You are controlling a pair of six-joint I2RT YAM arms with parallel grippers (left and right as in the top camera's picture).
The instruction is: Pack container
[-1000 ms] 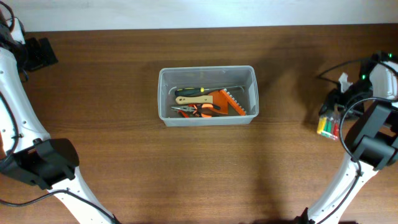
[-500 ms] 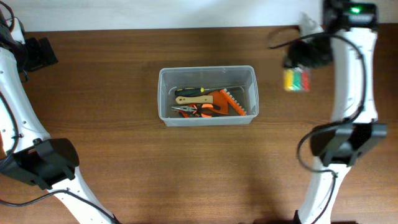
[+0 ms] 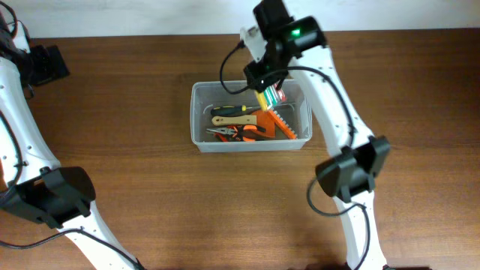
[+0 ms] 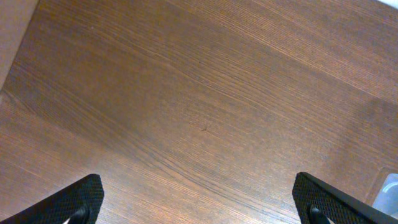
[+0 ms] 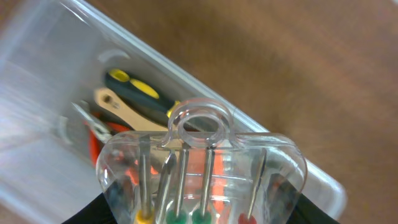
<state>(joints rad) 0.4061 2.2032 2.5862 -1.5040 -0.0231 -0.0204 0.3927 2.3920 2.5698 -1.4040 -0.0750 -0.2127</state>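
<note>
The container [image 3: 197,112] is a translucent whitish bin at the table's middle, holding a yellow-and-black screwdriver, a wooden-handled tool, pliers and an orange toothed tool [image 3: 281,124]. My right gripper [image 3: 268,84] is shut on a small clear case of coloured screwdrivers [image 3: 271,97] and holds it above the bin's back right part. In the right wrist view the case [image 5: 202,168] fills the foreground over the bin [image 5: 37,93]. My left gripper [image 4: 199,202] is open and empty over bare wood at the far left.
The brown wooden table [image 3: 150,210] spreads all round the bin. A pale wall strip [image 3: 150,15] runs along the back edge. The left arm's base [image 3: 52,195] stands at the front left, the right arm's base [image 3: 349,176] at the front right.
My right gripper has swung with the screwdriver case from the table's right side leftward, to above the bin's back right part. The left arm has not moved.
</note>
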